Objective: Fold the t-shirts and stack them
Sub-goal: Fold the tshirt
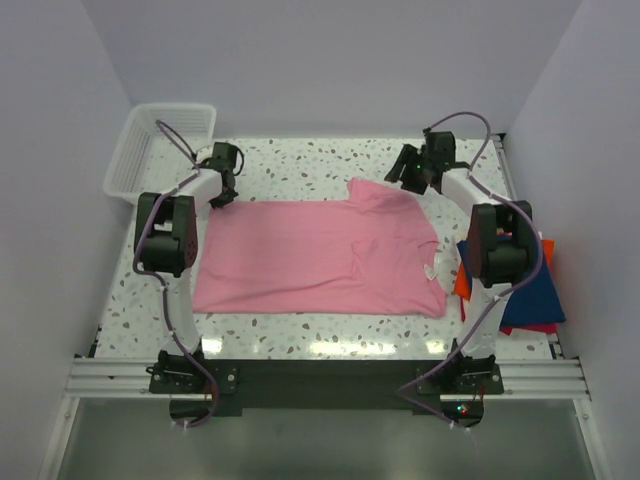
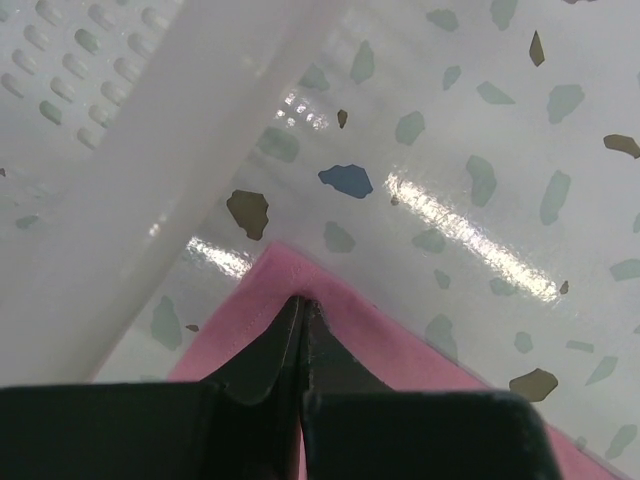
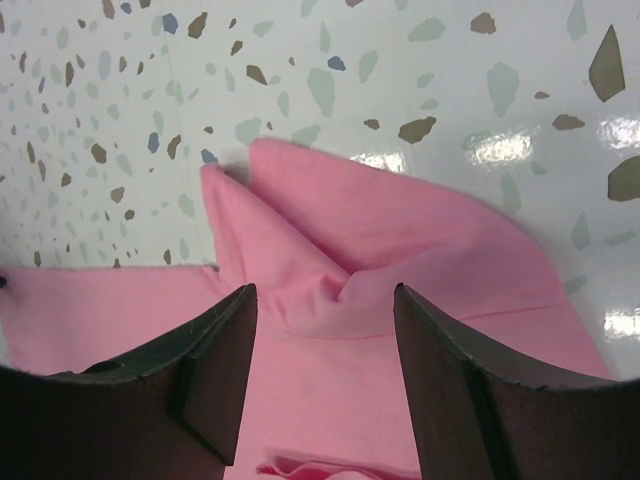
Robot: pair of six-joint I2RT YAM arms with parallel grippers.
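Observation:
A light pink t-shirt (image 1: 310, 255) lies spread flat across the middle of the table. My left gripper (image 1: 222, 196) sits at its far left corner, jaws shut on the shirt's corner (image 2: 330, 305). My right gripper (image 1: 415, 178) hovers over the far right sleeve (image 3: 340, 230), jaws open and empty, with the rumpled sleeve between them. A folded orange-red t-shirt (image 1: 463, 275) and a folded navy blue t-shirt (image 1: 535, 295) lie stacked at the right edge, partly behind the right arm.
A white plastic mesh basket (image 1: 160, 145) stands at the far left corner; its wall (image 2: 130, 150) is right beside the left gripper. The terrazzo table (image 1: 300, 165) has walls on three sides.

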